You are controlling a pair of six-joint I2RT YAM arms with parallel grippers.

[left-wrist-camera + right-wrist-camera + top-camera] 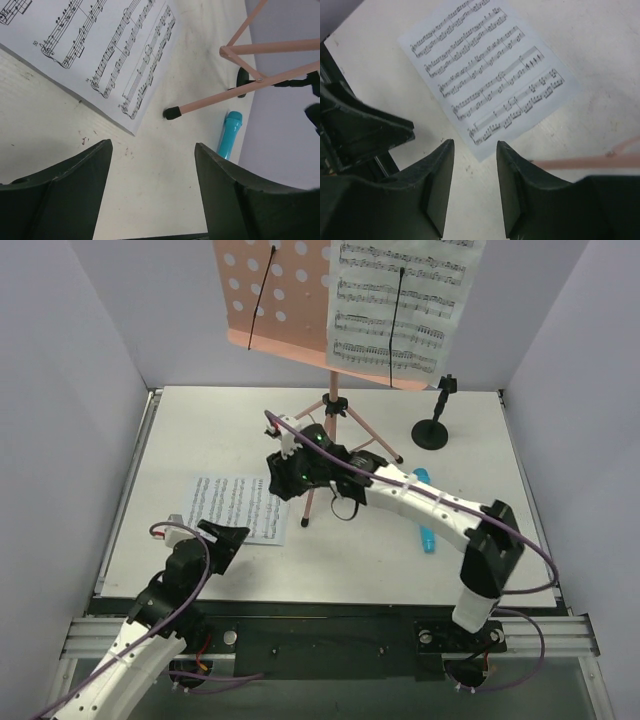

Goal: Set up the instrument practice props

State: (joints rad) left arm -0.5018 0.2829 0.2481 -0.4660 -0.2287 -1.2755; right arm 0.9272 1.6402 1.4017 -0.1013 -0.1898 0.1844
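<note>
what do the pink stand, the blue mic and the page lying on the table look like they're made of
Pink stand: probably painted metal with a matte coat, judging by its thin tube legs and the sheet punched with round holes.
Blue mic: likely plastic, since it looks smooth and moulded with a slight sheen.
Page: thin matte paper, printed with music and lying flat.
</note>
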